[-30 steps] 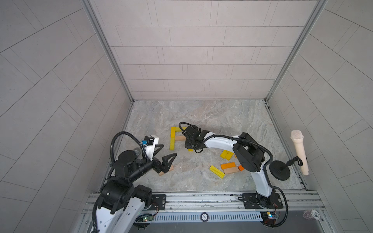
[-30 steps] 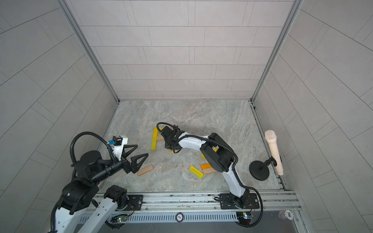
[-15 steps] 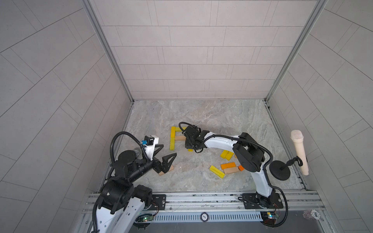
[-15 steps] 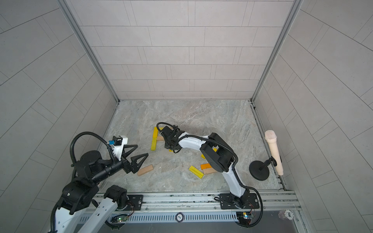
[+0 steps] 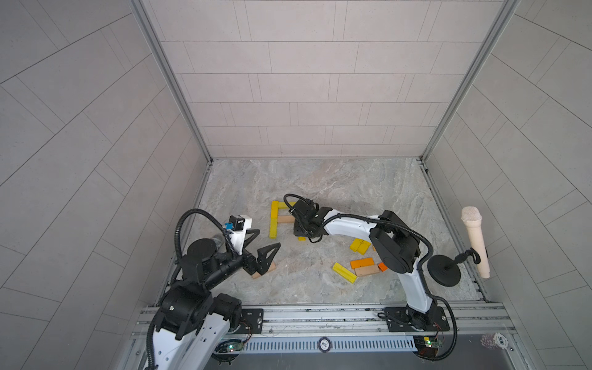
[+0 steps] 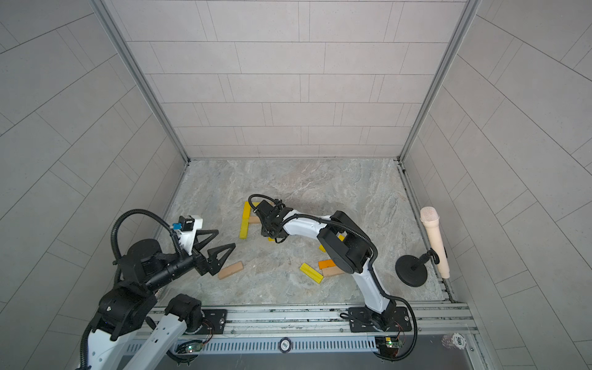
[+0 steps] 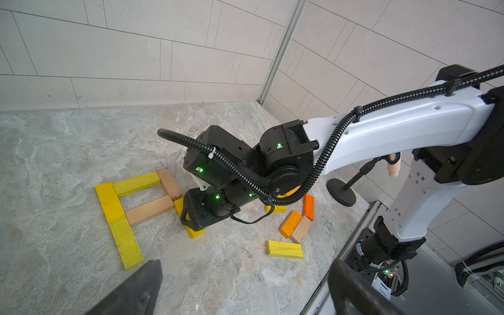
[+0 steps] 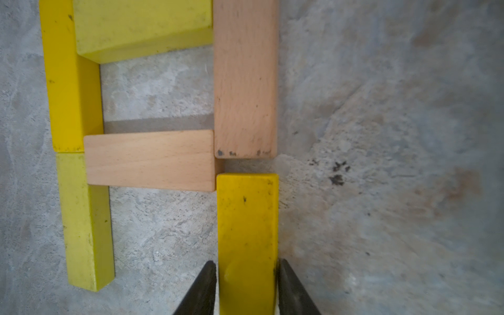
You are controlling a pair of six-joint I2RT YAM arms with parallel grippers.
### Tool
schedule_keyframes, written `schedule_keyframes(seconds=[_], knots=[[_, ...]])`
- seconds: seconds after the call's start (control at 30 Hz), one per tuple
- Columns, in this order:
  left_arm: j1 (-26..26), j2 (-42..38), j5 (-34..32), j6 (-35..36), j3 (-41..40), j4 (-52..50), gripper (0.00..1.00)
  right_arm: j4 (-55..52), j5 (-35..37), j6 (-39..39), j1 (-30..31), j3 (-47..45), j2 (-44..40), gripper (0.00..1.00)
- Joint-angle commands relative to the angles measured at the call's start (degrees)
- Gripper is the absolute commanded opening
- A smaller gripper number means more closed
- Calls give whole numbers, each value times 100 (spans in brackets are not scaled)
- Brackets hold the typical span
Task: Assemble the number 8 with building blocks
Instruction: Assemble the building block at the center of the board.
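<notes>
A flat yellow wooden bar is laid as the lower right stroke of the unfinished number 8, near the workspace centre. It is flanked by the right gripper, grip impossible to tell. The left gripper is parked aside, spread open.

White arms, black joints, ribbed cables, triangular fingers.
</notes>
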Motion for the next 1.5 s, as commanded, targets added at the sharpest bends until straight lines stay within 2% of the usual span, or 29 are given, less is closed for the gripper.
schedule_keyframes(seconds=[0.0,0.57,1.47], knots=[[18,-29,77,105,-2,-15,100,-64,70,131,-22,82,111,38],[18,-26,70,111,-4,-30,100,-90,134,68,-72,91,125,35],[18,-27,71,108,-3,-30,100,-177,151,-10,-81,229,252,35]])
